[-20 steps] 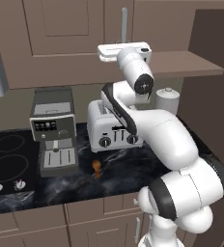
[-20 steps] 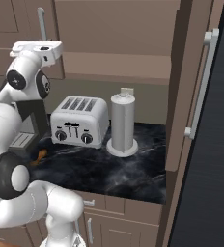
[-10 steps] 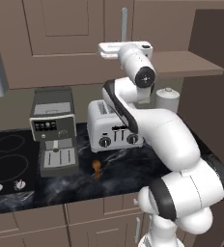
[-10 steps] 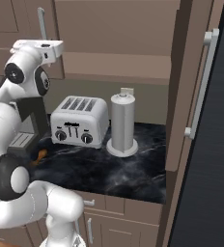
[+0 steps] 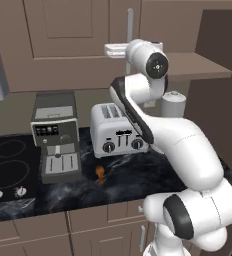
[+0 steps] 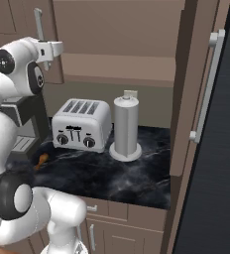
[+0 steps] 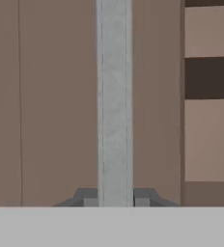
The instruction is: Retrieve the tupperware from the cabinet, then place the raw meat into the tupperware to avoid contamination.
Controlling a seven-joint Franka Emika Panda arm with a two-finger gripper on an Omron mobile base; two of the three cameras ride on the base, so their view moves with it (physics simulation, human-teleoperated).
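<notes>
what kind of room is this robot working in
A home-style kitchen, rendered in simulation. A silver four-slot toaster and a grey espresso machine stand on a dark marble counter, beside a black stovetop, with brown panelled wooden wall cabinets overhead.

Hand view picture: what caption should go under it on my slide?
Robot's claw straddling the long silver bar handle of the brown wooden wall cabinet, one dark fingertip on each side.
</notes>
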